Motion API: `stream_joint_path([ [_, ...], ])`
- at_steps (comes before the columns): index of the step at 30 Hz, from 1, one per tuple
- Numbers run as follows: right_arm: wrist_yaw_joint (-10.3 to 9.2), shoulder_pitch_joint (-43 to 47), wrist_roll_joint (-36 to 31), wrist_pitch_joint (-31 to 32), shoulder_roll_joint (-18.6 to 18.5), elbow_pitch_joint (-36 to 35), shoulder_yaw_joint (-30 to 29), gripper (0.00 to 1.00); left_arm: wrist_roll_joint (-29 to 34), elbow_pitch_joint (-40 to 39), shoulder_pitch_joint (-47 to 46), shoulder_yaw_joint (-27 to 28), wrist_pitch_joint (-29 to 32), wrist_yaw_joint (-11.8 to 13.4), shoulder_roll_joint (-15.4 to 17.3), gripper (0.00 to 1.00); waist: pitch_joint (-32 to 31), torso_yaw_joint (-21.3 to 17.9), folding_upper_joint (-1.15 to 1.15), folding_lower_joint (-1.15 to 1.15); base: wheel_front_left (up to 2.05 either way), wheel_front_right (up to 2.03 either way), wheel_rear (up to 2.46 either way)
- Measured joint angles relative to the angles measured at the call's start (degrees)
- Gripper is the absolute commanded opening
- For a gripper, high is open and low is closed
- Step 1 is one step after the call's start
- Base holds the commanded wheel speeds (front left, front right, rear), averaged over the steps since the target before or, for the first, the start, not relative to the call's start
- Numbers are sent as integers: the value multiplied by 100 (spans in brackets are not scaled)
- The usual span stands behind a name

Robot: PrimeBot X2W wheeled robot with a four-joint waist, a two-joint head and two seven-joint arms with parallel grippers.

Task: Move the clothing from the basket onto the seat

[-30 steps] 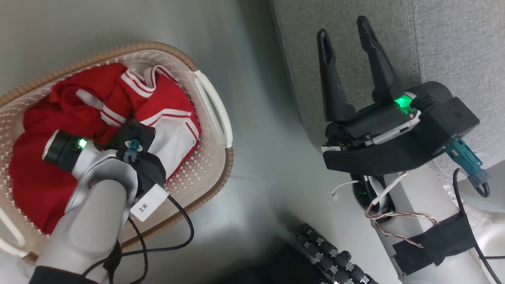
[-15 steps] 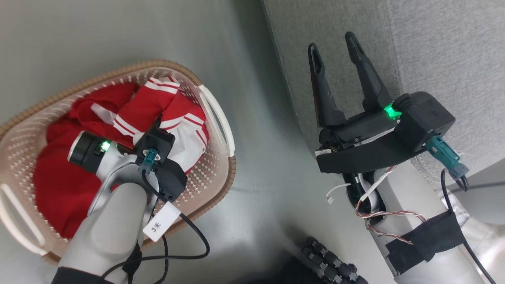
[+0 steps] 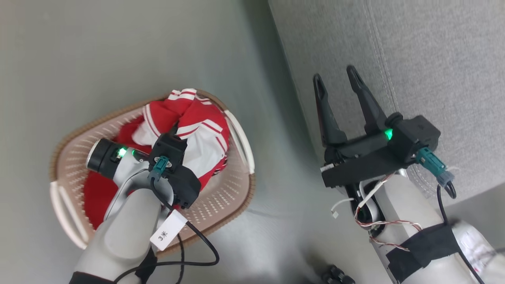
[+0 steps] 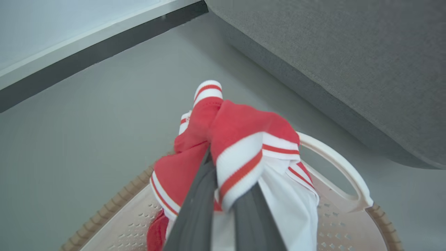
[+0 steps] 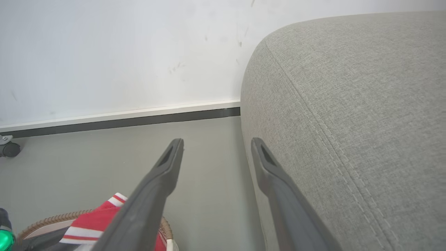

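My left gripper [image 3: 179, 128] is shut on a bunch of the red and white striped clothing [image 3: 199, 120], held up over the right end of the cream basket [image 3: 232, 205]. In the left wrist view the dark fingers [image 4: 195, 209] pinch the clothing [image 4: 240, 136] to the left of the basket's white handle [image 4: 334, 160]. More red fabric [image 3: 94, 197] lies in the basket under my forearm. My right gripper [image 3: 334, 73] stands open and holds nothing, against the side of the grey sofa [image 3: 434, 59]. Its gap [image 5: 216, 141] sits beside the sofa's rounded corner [image 5: 348, 104].
Bare grey floor [image 3: 118, 51] lies around the basket and between it and the sofa. A white wall with a dark baseboard [image 5: 122, 122] runs behind. A small caster [image 5: 8, 150] stands by the wall. Black rollers of my base [image 3: 335, 274] show at the bottom.
The head camera has shifted. My left gripper has risen with a bunch of clothing, pulling it up out of the basket's right end. The right gripper stays open beside the sofa.
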Motion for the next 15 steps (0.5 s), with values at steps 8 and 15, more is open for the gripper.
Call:
stream_joint_path([
  [8, 58, 239, -7, 0, -103, 356, -221, 100, -137, -107, 0, -42, -36, -151, -91, 0, -564, 355, 0, 0, 0, 0, 0],
  [15, 96, 458, -10, 1, -204, 635, -391, 100, -293, -138, -1, -140, -37, -246, -152, 0, -1084, 656, 0, 0, 0, 0, 0],
])
